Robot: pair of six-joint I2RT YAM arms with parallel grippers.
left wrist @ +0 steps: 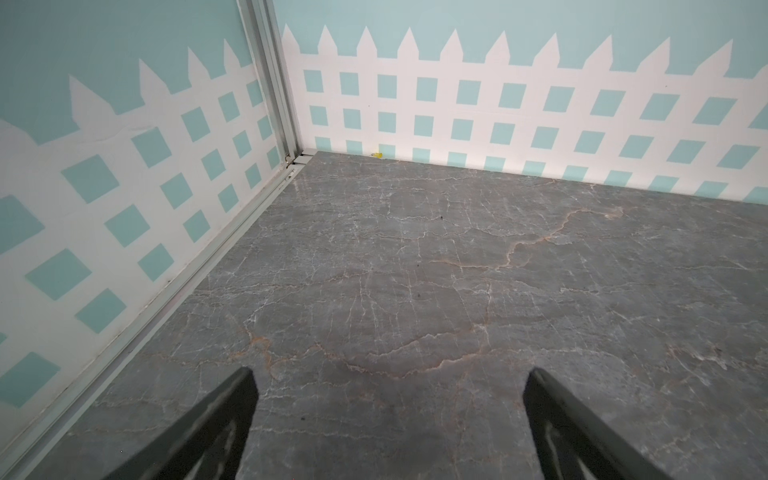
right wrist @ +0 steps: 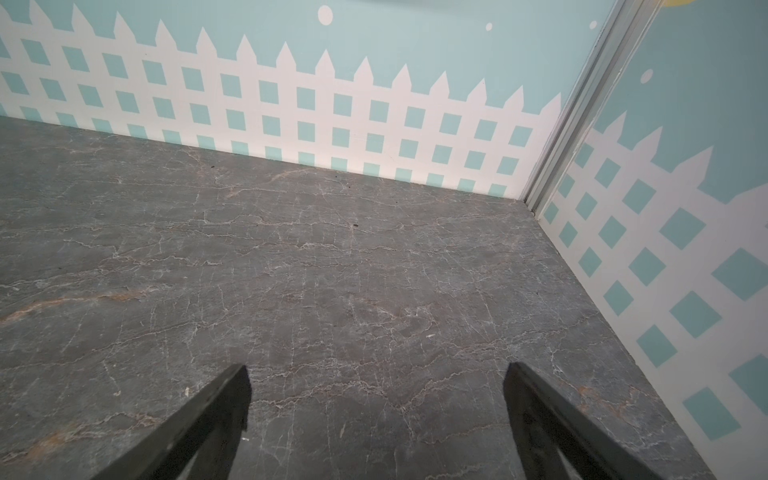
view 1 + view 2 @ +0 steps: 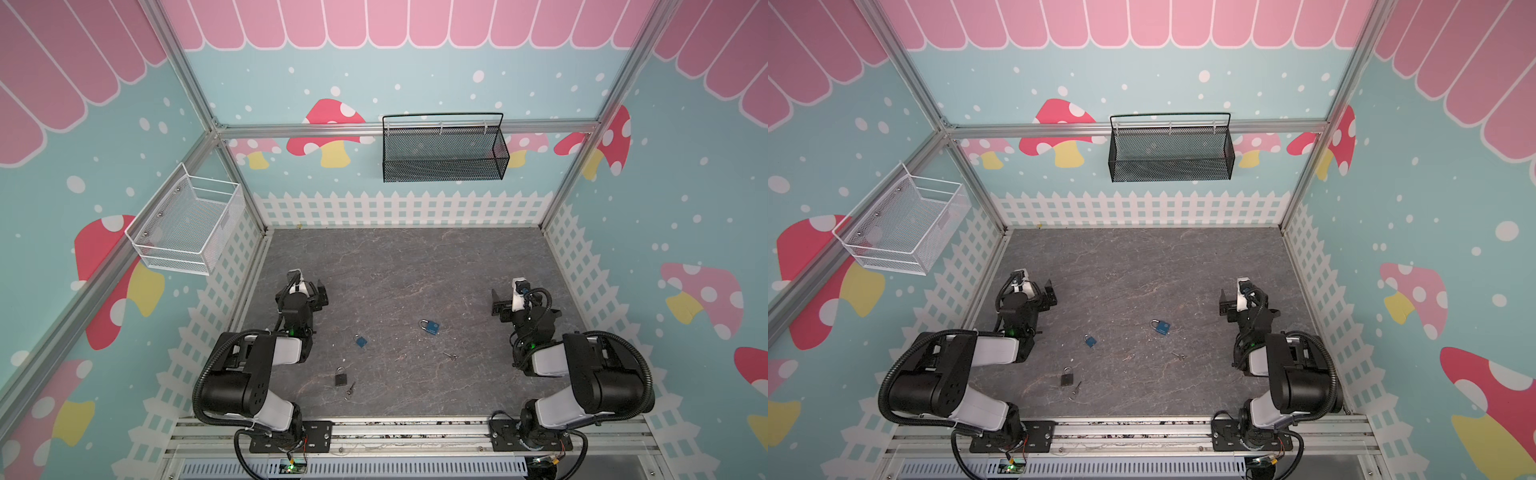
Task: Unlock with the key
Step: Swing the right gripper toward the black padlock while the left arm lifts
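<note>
The left fingers point(image 1: 208, 428) and right fingers point(image 2: 199, 424) are spread wide and empty over bare counter point(image 1: 415, 270). They sit on either side of the larger blue padlock point(image 3: 430, 328), each well apart from it. A key point(image 3: 449, 355) lies near that padlock. A smaller blue padlock point(image 3: 360, 341) and a black padlock point(image 3: 341, 377) with a second key point(image 3: 350, 390) lie to its left. Unlocking looks unstarted; the next move calls for a low, exact pinch on a thin key. The surface is grey marble, and a white basket point(image 3: 183, 222) and black basket point(image 3: 440, 151) hang on the picket-fence walls.

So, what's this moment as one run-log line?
left tool: open, empty | right tool: open, empty | large blue padlock, small blue padlock, black padlock: on table | key beside black padlock: untouched
</note>
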